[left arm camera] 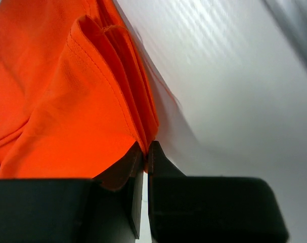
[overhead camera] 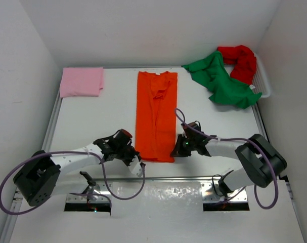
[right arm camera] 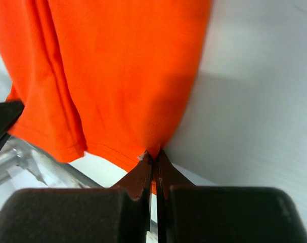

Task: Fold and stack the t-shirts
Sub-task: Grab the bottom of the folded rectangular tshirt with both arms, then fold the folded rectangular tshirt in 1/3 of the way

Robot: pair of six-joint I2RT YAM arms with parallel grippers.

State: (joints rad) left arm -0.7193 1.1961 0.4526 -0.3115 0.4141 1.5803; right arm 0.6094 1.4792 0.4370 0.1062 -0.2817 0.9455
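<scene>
The orange t-shirt (overhead camera: 156, 116) lies as a long, narrow folded strip down the middle of the table. My left gripper (overhead camera: 137, 158) is shut on its near left corner; the left wrist view shows layered orange cloth (left arm camera: 67, 101) pinched between the tips of the gripper (left arm camera: 147, 147). My right gripper (overhead camera: 175, 151) is shut on the near right corner, with the hem (right arm camera: 118, 66) caught at the tips of the gripper (right arm camera: 154, 154). A folded pink t-shirt (overhead camera: 81, 81) rests at the far left. The green t-shirt (overhead camera: 221, 81) and red t-shirt (overhead camera: 239, 61) lie crumpled at the far right.
A white mesh basket (overhead camera: 264, 81) stands at the far right under the red and green shirts, with the green one spilling onto the table. White walls close in the back and both sides. A metal rail (overhead camera: 168, 178) runs along the near edge.
</scene>
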